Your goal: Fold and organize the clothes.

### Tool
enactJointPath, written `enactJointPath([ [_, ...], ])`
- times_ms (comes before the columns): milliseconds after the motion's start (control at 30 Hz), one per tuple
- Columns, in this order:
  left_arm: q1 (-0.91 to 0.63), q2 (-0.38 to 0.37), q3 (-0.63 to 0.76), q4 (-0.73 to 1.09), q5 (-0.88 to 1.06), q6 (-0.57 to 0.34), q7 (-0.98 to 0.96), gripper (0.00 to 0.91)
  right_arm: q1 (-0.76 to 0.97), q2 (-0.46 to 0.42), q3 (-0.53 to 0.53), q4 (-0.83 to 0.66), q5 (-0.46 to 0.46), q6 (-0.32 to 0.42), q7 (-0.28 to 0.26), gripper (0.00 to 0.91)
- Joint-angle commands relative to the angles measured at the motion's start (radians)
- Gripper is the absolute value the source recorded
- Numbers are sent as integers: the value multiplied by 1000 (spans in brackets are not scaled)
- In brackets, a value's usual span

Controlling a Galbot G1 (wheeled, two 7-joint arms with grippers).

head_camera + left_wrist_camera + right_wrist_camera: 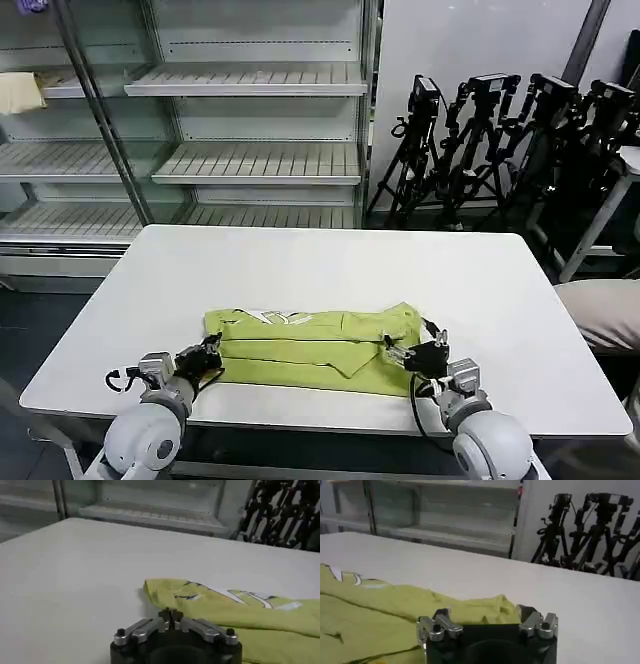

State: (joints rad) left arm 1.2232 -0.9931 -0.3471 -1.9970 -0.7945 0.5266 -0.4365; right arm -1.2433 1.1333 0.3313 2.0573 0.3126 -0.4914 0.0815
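The left end effector (pixel 207 357), fingers closed together and gripping fabric, is sitting at the left end of the folded T-shirt (pixel 315 347). The right end effector (pixel 412 354), fingers spread, is resting at its right end. The T-shirt is lying near the white worktop's (pixel 330 262) front edge, showing a white print too small to read.

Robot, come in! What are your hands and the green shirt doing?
Left gripper shut, right gripper open, at T-shirt ends. Shirt partly folded on table.

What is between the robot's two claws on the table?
In the head view, the folded green T-shirt stretches between the left gripper and the right gripper on the white table.
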Motion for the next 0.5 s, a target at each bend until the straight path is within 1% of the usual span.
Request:
enactJointPath([
  [33,25,98,-130,-10,194,15,95,0,-3,-8,6,19,-2,0,1,907],
  [200,72,242,-309,-10,198,30,202,0,-1,1,4,17,-1,1,1,907],
  [267,88,270,-374,5,245,45,247,0,-1,10,2,16,-1,2,-1,907],
  [333,116,303,-447,27,360,42,312,0,-1,14,1,14,-1,3,-1,907],
  [400,146,322,-486,30,413,42,367,0,-1,14,0,13,-2,4,-3,907],
  [500,158,329,-488,13,452,42,395,0,1,12,1,14,1,5,-8,907],
])
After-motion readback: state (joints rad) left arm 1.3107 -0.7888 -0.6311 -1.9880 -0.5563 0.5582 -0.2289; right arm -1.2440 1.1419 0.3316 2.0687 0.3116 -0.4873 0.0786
